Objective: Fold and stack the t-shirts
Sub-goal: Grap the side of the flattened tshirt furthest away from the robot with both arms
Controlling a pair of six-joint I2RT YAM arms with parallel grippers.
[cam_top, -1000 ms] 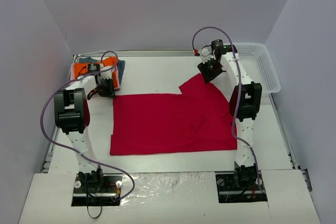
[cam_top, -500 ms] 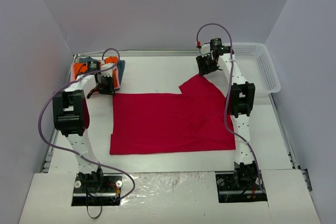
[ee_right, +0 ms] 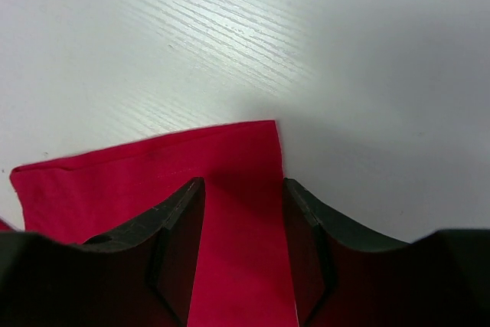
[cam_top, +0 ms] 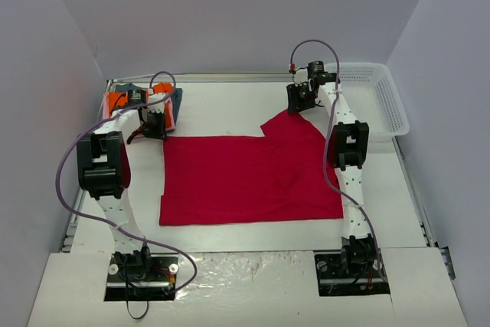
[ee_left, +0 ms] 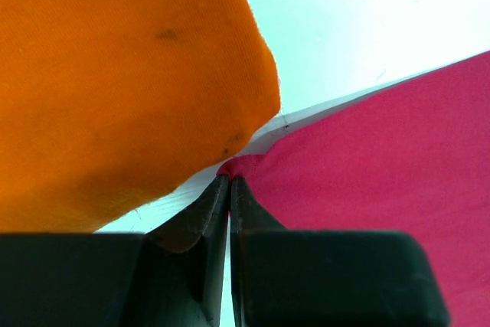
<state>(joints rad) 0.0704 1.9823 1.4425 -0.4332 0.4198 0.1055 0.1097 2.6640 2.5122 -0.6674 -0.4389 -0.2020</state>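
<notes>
The crimson-red t-shirt [cam_top: 253, 178] lies spread flat mid-table, one sleeve [cam_top: 287, 124] pointing to the far right. My left gripper [cam_top: 155, 129] sits at its far left corner. In the left wrist view the jaws [ee_left: 230, 179] are shut on that bunched corner of the red t-shirt [ee_left: 383, 166], right beside the folded orange t-shirt [ee_left: 115, 74]. My right gripper [cam_top: 300, 99] hangs over the sleeve end. In the right wrist view it [ee_right: 243, 187] is open, its fingers straddling the red sleeve [ee_right: 237, 166] near the hem corner.
At the far left corner is a stack with the orange t-shirt [cam_top: 119, 101] on top and a grey-blue one [cam_top: 177, 98] showing beneath. A white mesh basket [cam_top: 375, 97] stands at the far right. Grey walls close in the table on three sides.
My right arm has stretched farther out, carrying its open gripper a little back and left over the sleeve end. The left gripper has stayed at the shirt's corner.
</notes>
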